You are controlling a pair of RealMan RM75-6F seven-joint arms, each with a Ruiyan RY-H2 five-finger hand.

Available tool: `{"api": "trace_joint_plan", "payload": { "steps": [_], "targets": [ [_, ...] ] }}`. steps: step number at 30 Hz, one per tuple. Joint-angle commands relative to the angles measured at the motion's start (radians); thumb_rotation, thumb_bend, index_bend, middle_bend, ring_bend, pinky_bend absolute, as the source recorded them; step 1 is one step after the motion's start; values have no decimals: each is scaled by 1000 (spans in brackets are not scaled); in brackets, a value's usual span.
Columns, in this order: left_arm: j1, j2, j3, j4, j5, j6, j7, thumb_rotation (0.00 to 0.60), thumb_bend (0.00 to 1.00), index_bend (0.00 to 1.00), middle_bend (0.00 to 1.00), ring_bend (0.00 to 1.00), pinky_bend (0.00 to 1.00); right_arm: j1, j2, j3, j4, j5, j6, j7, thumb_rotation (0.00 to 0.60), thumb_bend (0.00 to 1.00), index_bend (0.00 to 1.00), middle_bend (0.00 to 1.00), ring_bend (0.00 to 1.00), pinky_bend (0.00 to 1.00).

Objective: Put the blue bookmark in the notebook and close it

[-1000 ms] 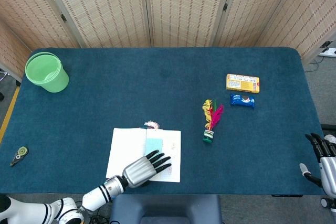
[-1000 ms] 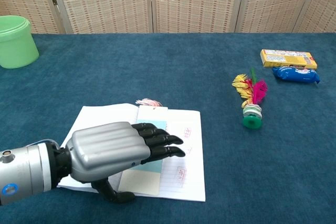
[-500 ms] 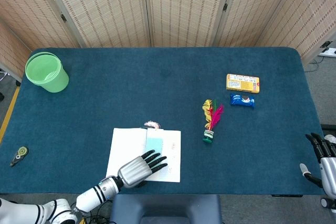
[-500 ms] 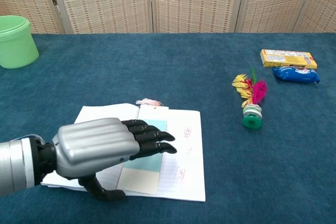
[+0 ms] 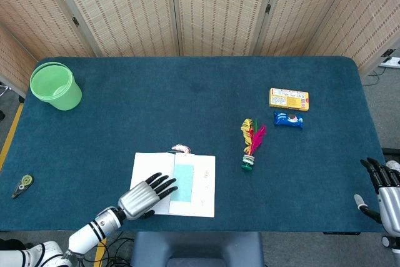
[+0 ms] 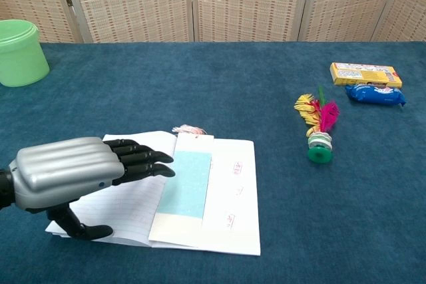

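Fingers [image 6: 143, 162] of the left hand [image 6: 70, 174] are stretched out and slightly apart, holding nothing, with the thumb hanging below the palm over the near edge of the page. Beneath them spreads the table [image 5: 187, 92], covered in dark blue cloth. Directly under the fingertips and extending to their right lies the notebook [image 5: 203, 186], open and flat, its lined left page partly hidden by the hand. Just past the fingertips, along the middle of the open spread, rests the blue bookmark [image 6: 185, 183], a pale blue strip set on a cream card, apart from the fingers; its pink tassel [image 6: 189, 130] pokes out beyond the far edge of the pages.

Far ahead and to the left of the fingers stands the green bucket [image 5: 55, 85], near the table's corner. Well to their right lies a shuttlecock [image 6: 319, 131] with yellow and pink feathers and a green base. Farther right still sit a yellow box [image 6: 366, 73] and, just nearer than it, a blue snack packet [image 6: 375, 94]. Left of the hand, near the table's edge, lies a small tape dispenser [image 5: 22, 185].

At the far right edge of the head view, the right hand [image 5: 382, 189] has its fingers spread and holds nothing.
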Motion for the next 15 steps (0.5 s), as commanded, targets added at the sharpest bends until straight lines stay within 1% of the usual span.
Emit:
{"api": "trace_joint_plan", "payload": {
  "steps": [1, 9, 15],
  "targets": [
    [14, 10, 13, 1, 24, 22, 1, 600, 315, 67, 18, 0, 112, 0, 2, 0, -4, -2, 1, -3, 600, 205, 137, 132, 201, 217],
    [39, 50, 39, 4, 68, 56, -2, 600, 315, 61, 17, 0, 112, 1, 5, 0, -12, -3, 1, -11, 600, 205, 137, 132, 201, 217],
    [60, 64, 53, 22, 60, 49, -3, 600, 315, 56, 13, 0, 112, 5, 5, 0, -17, -5, -4, -16, 600, 205, 137, 132, 201, 217]
  ]
}}
